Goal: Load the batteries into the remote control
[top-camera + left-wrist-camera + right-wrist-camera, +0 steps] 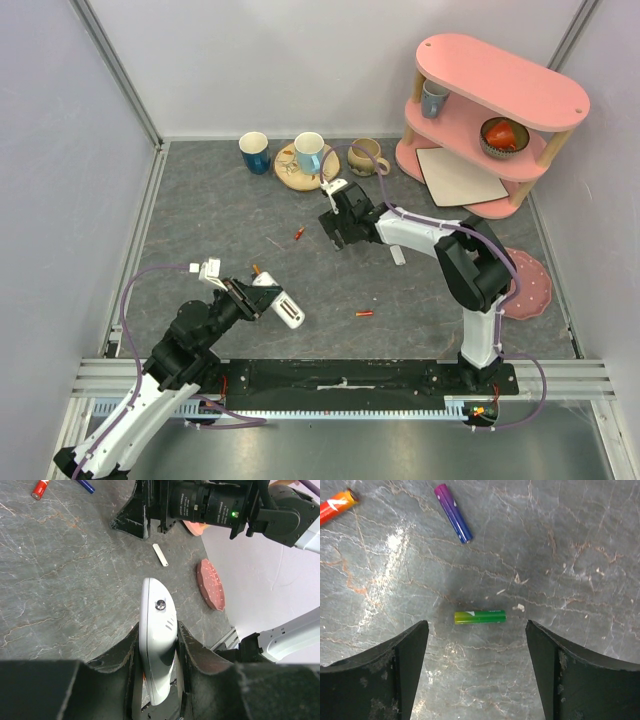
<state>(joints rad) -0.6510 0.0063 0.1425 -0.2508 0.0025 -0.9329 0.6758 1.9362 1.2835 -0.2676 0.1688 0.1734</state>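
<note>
1. Your left gripper (157,630) is clenched on the remote control (156,602), at the near left of the table (200,220)
2. Your right gripper (476,629) is released, with its jaws wide, just over a green battery (480,616) that lies flat on the table
3. A purple-blue battery (452,513) and a red-orange battery (337,505) lie near it, not touching

Jaws of the right gripper (476,630) stand wide. The green battery (480,616) lies flat between them, bare mat (560,555) on both sides. The purple battery (452,513) and red battery (337,506) lie further ahead, clear of the fingers. The left gripper (157,630), clamped on the remote (155,605), faces the right arm (210,502), which blocks the way ahead. Cups (254,152) and a pink shelf (490,110) crowd the back edge.
</note>
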